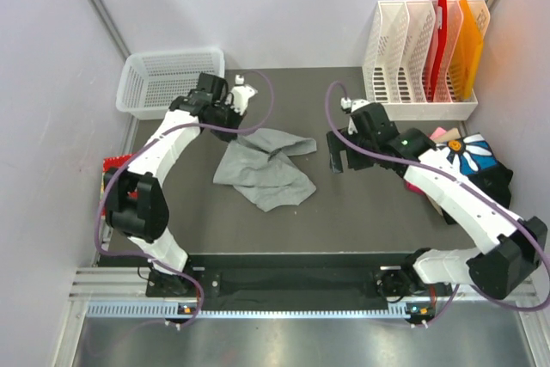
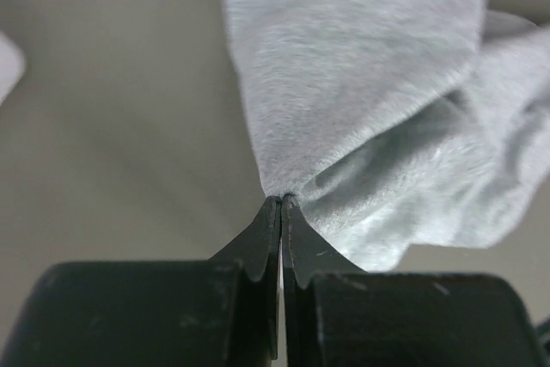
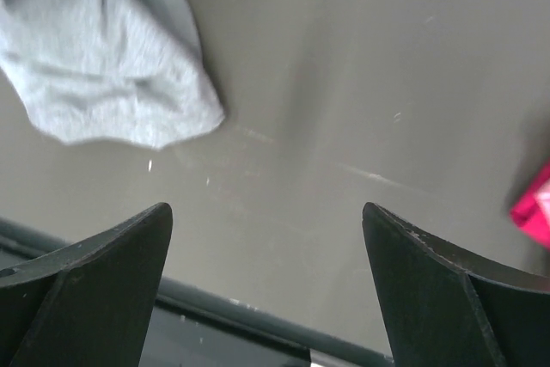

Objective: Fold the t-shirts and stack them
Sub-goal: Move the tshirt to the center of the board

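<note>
Left claw, one of two above the dark table, pinches the far corner of the single light grey t-shirt, which trails from it toward the near edge in a crumpled, unfolded heap. Right claw hangs spread wide just beside the shirt's sleeve, gripping nothing. One white basket sits behind the left claw and one white file rack behind the right. A blue-and-white t-shirt and a pink t-shirt lie under the right arm. Bare tabletop lies nearer than both claws.

From the left wrist, the left claw has its jaws pressed together on a gathered fold of soft, fuzzy grey cloth, with open table to its left.

From the right wrist, the right claw stands parted over bare table; the rumpled grey shirt lies ahead to its left, apart from both fingers, and the table's edge runs below.
</note>
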`<state>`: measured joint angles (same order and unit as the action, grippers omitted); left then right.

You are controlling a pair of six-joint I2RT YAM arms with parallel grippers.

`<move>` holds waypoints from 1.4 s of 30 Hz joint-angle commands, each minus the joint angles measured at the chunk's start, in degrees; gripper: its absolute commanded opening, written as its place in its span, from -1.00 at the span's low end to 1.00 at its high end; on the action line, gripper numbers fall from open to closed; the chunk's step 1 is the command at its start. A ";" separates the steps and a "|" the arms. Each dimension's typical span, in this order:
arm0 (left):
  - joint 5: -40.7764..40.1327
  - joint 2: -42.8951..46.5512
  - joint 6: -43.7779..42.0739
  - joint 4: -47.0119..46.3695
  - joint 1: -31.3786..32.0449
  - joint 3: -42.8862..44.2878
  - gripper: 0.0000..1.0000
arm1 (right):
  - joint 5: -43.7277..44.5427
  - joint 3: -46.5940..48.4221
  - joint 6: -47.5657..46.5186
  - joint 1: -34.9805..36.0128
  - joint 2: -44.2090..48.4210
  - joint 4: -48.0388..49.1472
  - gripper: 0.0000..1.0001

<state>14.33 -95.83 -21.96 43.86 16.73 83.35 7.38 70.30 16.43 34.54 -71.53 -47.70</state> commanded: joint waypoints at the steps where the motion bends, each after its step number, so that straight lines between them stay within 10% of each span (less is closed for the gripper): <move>1: -2.37 1.71 2.35 -5.45 -4.51 0.15 -1.00 | -8.50 0.45 -2.01 0.88 -3.08 -0.55 0.85; 17: -3.17 -0.58 -1.24 -0.53 -13.39 -5.66 -1.00 | -20.38 0.36 -4.03 -0.97 -17.14 8.75 0.86; 22: 0.77 -5.05 -2.74 8.59 -14.53 0.13 -0.23 | -26.43 2.12 -2.19 -3.69 -25.48 13.85 0.74; 37: 14.06 -12.09 2.00 12.84 -8.48 25.63 -0.07 | -36.37 4.14 2.03 -5.80 -35.43 20.45 0.00; 42: 12.92 -16.74 2.09 9.33 -2.59 24.84 -0.07 | -37.26 2.04 1.51 -5.80 -34.74 19.58 0.03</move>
<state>25.69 -107.94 -20.86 55.64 10.61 107.79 -27.05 72.75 17.93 29.08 -106.69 -29.76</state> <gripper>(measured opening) 0.465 0.503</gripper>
